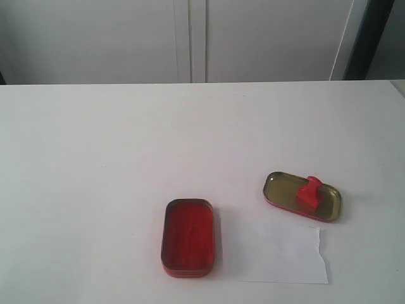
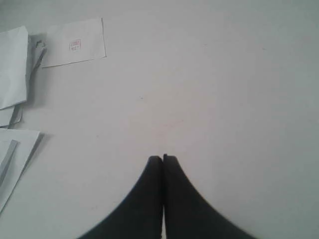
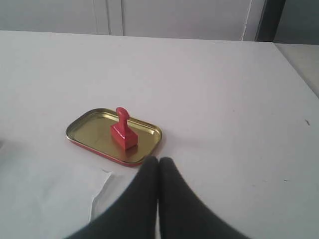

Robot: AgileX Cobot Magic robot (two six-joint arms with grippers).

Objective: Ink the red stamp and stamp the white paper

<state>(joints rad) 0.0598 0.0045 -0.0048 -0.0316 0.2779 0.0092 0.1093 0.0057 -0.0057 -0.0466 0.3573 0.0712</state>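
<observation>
The red stamp (image 1: 309, 192) (image 3: 122, 131) stands upright inside the gold-lined tin lid (image 1: 283, 187) (image 3: 89, 130) at the table's front right. The white paper (image 1: 281, 253) (image 3: 45, 194) lies just in front of the lid, its torn corner toward the right. The oblong tin of red ink (image 1: 188, 235) sits to the paper's left. Neither gripper shows in the exterior view. My right gripper (image 3: 158, 160) is shut and empty, its tips well above the table, apart from the stamp. Over bare table, my left gripper (image 2: 163, 158) is shut with nothing in it.
The left wrist view shows loose white sheets (image 2: 12, 64) on the table (image 2: 209, 89) and a small paper bearing a red stamp mark (image 2: 75, 42). White cabinet doors (image 1: 190, 38) stand behind the table's far edge. The table's right edge (image 3: 294, 64) lies well to the right of the lid.
</observation>
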